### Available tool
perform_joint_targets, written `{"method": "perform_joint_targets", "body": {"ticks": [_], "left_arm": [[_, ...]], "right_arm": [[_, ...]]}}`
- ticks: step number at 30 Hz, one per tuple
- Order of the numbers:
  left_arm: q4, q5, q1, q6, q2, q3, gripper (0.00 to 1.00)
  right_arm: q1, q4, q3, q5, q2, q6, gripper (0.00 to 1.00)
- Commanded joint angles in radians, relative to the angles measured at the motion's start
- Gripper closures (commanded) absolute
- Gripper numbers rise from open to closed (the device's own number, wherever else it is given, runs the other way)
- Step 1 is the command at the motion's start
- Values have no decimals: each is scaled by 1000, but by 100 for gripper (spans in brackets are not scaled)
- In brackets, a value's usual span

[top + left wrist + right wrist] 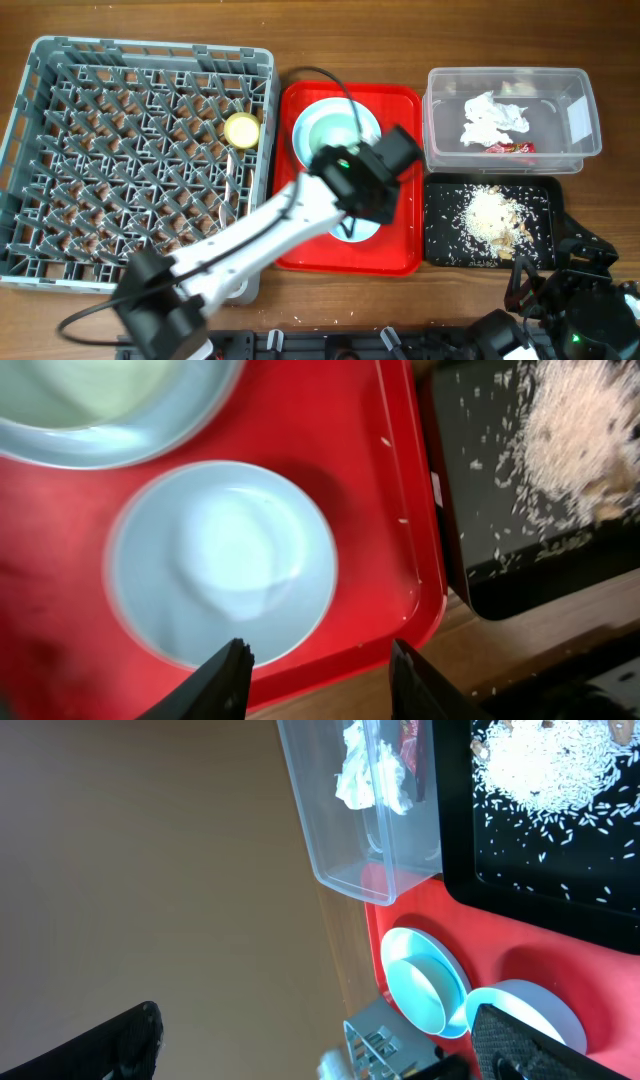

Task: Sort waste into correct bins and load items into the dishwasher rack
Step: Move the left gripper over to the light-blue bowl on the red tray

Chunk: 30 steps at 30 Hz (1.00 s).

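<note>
My left gripper (350,226) (325,672) is open and empty, well above the near rim of a small light blue bowl (220,560) on the red tray (300,245). A larger light blue dish (335,132) (100,405) lies behind it. Both show in the right wrist view: the small bowl (525,1008) and the dish (428,988). The yellow-green cup (241,130) stands in the grey rack (110,160). The clear tub (575,150) holds the white napkin (492,118) (368,780) and the red foil wrapper (512,147). Rice scraps (495,212) (575,420) lie in the black tray (440,245). My right gripper (528,285) (325,1040) is open and empty.
My left arm (240,245) stretches from the front edge across the rack's right corner to the red tray. The right arm's base sits at the front right, just in front of the black tray. Something thin and white (229,170) stands in the rack below the cup.
</note>
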<state>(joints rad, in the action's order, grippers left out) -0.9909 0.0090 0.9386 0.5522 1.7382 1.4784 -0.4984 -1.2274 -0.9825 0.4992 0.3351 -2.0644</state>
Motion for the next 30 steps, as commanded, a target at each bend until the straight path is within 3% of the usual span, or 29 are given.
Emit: {"method": "perform_joint_targets", "body": {"ticks": [1,9,10,11,17,20,23,30], "left_arm": [[38,-25,61,18,102,-10,55],[75,-30,92,40,260,-11,62],[77,-34,93,40,270,-11,69],[77,-52,93,40,281,-15,95],[71,-131,93,40,287,-22,96],[71,-134,93,40,287,-22,82],[66,-134,100,40,288,-25,80],[68,-141,103,40,287,-62,95]], "right_arm": [[1,-1,3,13,-11,-7,0],[1,-1,3,13,-11,-7,0],[1,-1,3,14,-11,-7,0],[1,-1,3,13,-11,-7,0],[1,-1,3,13,-11,-7,0],[1,-1,3,13,-11,-7,0],[1,-1,3,13,-11,-7,0],[1,-1,3,13,-11,-7,0]]}}
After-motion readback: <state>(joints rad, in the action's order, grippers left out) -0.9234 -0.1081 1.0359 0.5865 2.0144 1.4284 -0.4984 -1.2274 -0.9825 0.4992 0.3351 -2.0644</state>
